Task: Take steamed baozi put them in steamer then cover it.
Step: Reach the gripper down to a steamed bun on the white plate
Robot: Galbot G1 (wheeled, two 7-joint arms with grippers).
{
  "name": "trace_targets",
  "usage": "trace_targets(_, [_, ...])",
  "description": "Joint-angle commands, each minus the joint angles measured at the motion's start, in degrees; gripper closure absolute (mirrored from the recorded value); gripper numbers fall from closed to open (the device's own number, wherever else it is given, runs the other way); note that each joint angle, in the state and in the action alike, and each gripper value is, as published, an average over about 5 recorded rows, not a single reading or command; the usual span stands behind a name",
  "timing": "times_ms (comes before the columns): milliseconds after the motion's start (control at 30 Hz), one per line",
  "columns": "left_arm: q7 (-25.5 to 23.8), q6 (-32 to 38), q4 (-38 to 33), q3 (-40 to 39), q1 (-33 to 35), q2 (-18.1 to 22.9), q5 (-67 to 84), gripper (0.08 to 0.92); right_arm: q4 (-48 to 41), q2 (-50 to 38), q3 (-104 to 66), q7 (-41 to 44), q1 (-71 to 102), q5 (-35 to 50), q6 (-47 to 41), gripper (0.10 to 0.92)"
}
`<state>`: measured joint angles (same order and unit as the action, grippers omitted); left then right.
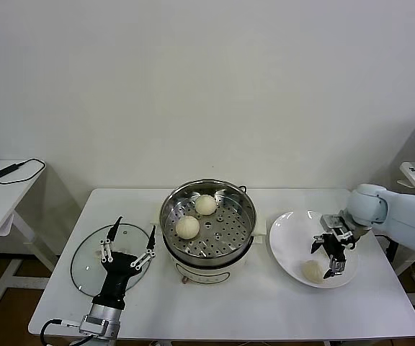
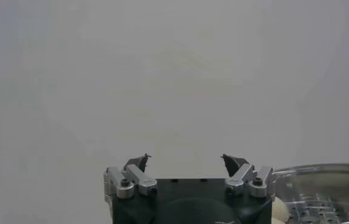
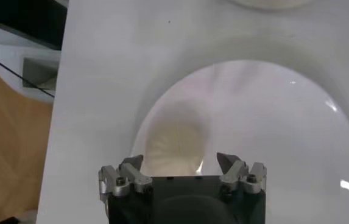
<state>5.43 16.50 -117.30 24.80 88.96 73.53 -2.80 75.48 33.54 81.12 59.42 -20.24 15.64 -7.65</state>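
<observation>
my right hand (image 1: 333,258) hangs wide open just over the last baozi (image 1: 312,270) on the plate (image 1: 290,231); two sit in the steamer (image 1: 245,223). squeezing off-centre could roll it away. left hand (image 1: 130,241) waits open over the cover (image 1: 85,263).

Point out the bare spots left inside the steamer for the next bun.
Two baozi crowd the steamer tray's left and rear. Its right half and front, up to the rim, lie bare. The right gripper hangs open over the plate, above another bun.
</observation>
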Motion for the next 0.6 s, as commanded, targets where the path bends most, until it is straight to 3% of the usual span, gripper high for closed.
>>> trace_targets(33, [0.00,0.05,0.04,0.11,0.06,0.04,-0.03,0.177,-1.55,0.17,-1.56,-1.26,3.75,-1.05,0.03,0.203])
trace_targets(600, [0.06,0.20,0.29,0.66,-0.06,0.05,0.05,0.177,-2.30,1.62,-2.13,-1.16,3.40,0.13,-0.05,0.362])
